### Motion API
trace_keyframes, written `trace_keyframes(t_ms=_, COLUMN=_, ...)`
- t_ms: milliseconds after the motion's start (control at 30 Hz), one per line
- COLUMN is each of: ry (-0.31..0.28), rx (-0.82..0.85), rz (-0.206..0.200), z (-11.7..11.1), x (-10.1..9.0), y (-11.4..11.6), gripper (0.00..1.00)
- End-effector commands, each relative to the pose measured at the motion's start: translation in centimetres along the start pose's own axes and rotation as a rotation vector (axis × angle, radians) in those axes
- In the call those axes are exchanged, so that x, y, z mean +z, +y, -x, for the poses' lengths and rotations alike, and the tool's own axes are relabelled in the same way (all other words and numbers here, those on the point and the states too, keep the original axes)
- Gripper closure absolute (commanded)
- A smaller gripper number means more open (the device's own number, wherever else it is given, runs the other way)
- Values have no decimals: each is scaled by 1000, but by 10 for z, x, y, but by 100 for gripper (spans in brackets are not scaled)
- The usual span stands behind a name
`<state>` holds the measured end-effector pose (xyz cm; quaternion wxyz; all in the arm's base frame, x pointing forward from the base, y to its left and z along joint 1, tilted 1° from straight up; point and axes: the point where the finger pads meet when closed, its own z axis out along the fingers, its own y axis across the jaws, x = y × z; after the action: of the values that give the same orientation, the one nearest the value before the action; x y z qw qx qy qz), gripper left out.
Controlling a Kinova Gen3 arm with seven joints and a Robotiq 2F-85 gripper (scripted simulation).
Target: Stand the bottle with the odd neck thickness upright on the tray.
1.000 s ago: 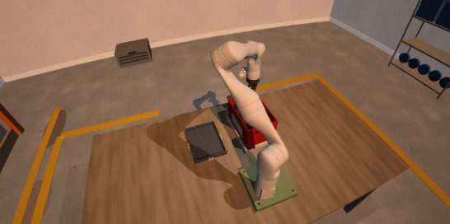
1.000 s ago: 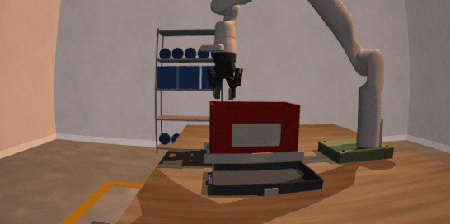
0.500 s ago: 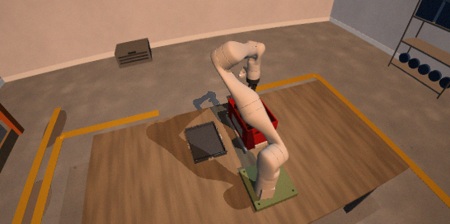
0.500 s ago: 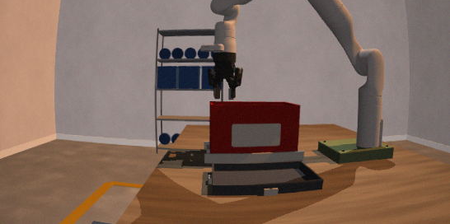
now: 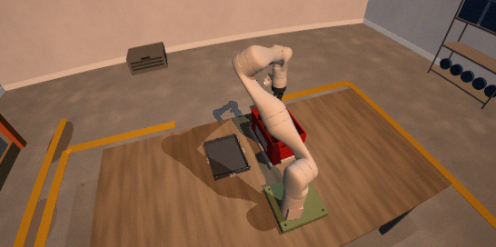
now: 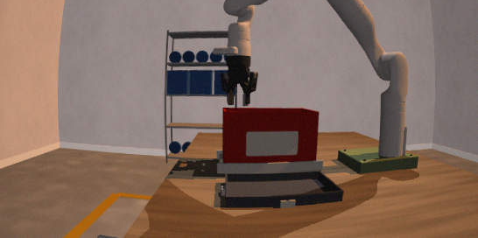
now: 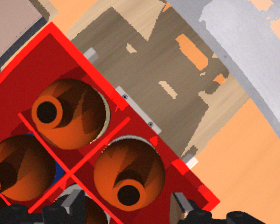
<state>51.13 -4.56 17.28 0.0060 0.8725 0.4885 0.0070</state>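
I can read no text, number or brand anywhere around me. The pale panel (image 6: 271, 143) on the side of the red crate (image 6: 236, 135) below my wrist is blank, and the blue boxes (image 6: 188, 82) on the shelf rack (image 6: 167, 100) carry no lettering.

The table (image 5: 372, 158) showed streaked wood grain with a soft sheen. On it, the red crate (image 6: 270, 122) looked like smooth matt plastic; the bottles (image 7: 70, 115) inside appeared glossy amber, like glass.
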Motion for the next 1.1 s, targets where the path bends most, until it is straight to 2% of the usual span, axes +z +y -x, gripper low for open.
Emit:
trace_keyframes(t_ms=0, ry=1, rx=0, rz=2, z=0, x=-1, y=0, gripper=36)
trace_keyframes(t_ms=533, ry=1, rx=0, rz=2, z=0, x=1, y=0, gripper=36)
trace_keyframes(t_ms=1067, ry=1, rx=0, rz=2, z=0, x=12, y=0, gripper=36)
